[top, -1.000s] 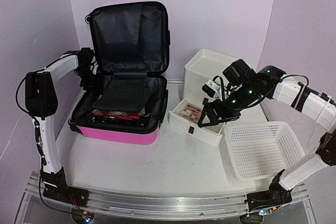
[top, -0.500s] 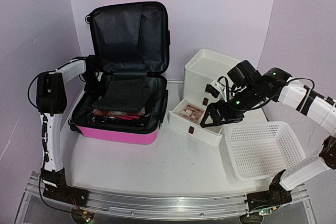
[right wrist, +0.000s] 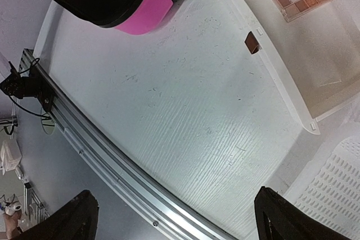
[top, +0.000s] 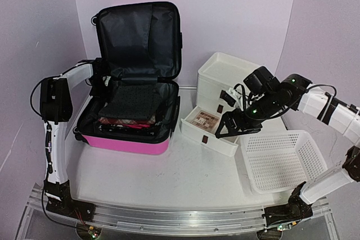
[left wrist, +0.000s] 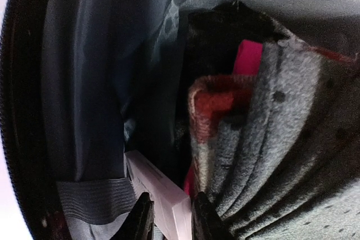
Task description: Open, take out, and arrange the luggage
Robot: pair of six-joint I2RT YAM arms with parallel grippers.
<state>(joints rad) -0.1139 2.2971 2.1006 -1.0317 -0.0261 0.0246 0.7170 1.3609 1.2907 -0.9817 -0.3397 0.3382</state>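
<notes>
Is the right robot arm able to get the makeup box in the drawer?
Probably yes. The right gripper hangs open close to the pulled-out drawer, and the makeup palette lies uncovered inside with nothing above it.

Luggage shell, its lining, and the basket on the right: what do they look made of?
Luggage shell: hard plastic by the look, a smooth, even hot-pink face that holds its shape.
Lining: thin woven fabric, probably nylon, wrinkled and faintly shiny.
Basket: white moulded plastic, matte, walls and floor pierced with regular slots.
</notes>
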